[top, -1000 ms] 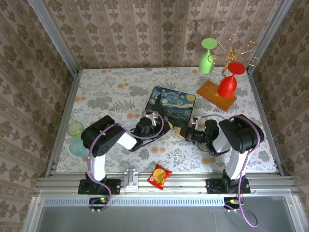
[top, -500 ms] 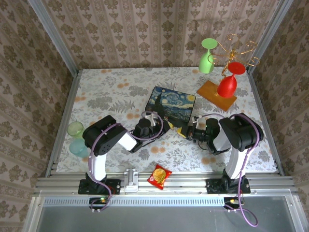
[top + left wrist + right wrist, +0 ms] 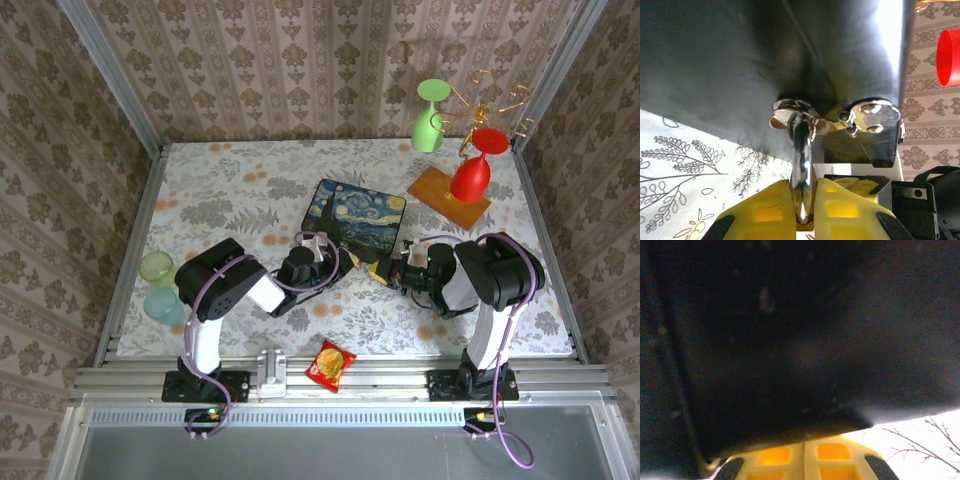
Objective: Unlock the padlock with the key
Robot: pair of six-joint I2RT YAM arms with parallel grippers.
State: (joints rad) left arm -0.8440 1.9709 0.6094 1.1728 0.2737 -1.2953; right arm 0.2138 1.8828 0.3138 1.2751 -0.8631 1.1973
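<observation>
Two-armed, crowded near edge of Starry Night box [image 3: 356,213]: clamped left gripper [image 3: 805,202] on padlock [image 3: 801,150] shackle beneath box's latch [image 3: 874,116]; pressed right gripper [image 3: 804,452] pads together.

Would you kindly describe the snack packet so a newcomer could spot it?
Find the floral table and the metal rail along its near edge. Midway along it lies the snack packet, red-orange beside a plain silver bracket.

Bright, even overhead view; wrist views close, murky, blurred, glare-streaked.
</observation>
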